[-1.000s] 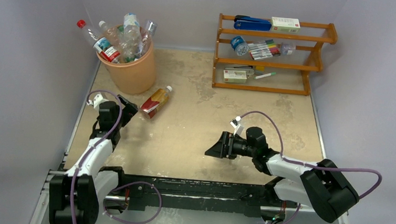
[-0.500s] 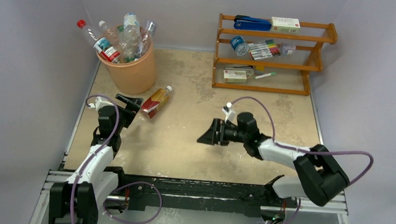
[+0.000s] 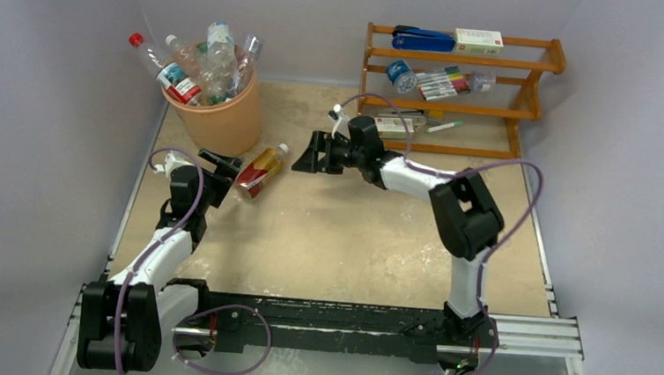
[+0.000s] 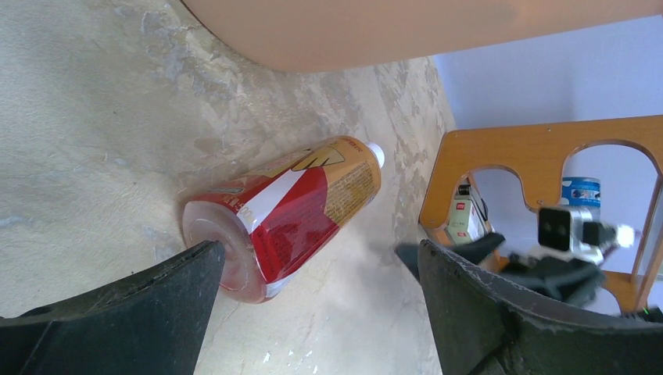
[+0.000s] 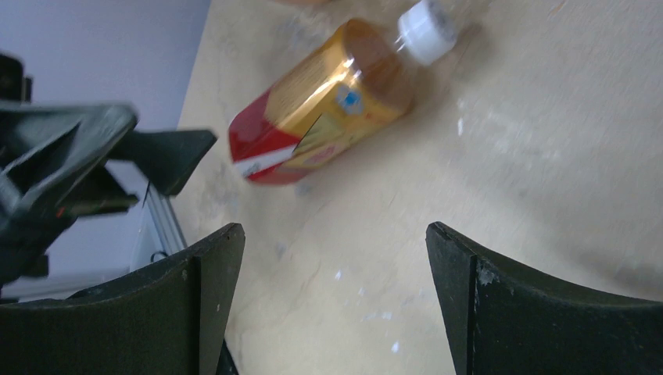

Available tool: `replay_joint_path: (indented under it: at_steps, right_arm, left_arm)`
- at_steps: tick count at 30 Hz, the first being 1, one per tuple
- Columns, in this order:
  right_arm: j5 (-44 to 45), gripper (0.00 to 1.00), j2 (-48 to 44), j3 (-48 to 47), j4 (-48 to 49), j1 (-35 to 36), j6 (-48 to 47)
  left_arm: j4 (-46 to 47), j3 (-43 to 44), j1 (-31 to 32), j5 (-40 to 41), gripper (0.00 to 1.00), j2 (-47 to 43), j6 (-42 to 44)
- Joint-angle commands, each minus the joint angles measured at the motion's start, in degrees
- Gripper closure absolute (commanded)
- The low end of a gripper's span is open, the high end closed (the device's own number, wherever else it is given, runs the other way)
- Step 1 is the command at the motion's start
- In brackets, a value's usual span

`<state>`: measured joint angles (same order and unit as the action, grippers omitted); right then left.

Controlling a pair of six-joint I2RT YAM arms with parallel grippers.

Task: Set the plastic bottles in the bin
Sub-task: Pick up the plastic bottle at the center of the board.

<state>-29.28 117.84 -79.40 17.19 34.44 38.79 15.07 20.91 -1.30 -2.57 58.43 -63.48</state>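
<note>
A boxy red-and-gold bottle lies on its side on the table just in front of the peach-orange bin. Several plastic bottles stick out of the bin. My left gripper is open at the bottle's base, which shows beside its left finger in the left wrist view. My right gripper is open, a little to the right of the white cap. In the right wrist view the bottle lies beyond the fingers, with nothing between them.
A wooden rack with markers, boxes and a blue stapler stands at the back right, just behind my right arm. The bin's wall rises just beyond the bottle. Grey walls close in the table on the left and right.
My right arm has swung left and far forward, from the table's middle to just right of the bottle's cap. My left gripper has edged forward to the bottle's base.
</note>
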Motion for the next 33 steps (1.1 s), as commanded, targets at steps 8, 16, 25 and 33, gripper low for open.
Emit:
replay_joint_path:
  at_steps: [8,16,25,33]
  right_arm:
    - [6.11,0.12,18.24,-22.83,3.65,-1.67,9.19]
    - [5.77,0.12,26.88,-32.76,3.57,-1.84,13.01]
    - [4.09,0.18,24.76,-20.14,13.93,-0.59,15.42]
    - [1.41,0.24,27.15,-20.08,17.13,1.51,17.39]
  left_arm:
    - [2.07,-2.26,0.59,-0.58,0.06,-1.81,-0.28]
    - [4.86,-4.63,0.60,-1.30,0.06,0.04,0.05]
    - [8.35,-4.11,0.60,-0.35,0.06,4.38,0.24]
    - [8.04,-3.33,0.60,1.18,0.06,5.76,1.49]
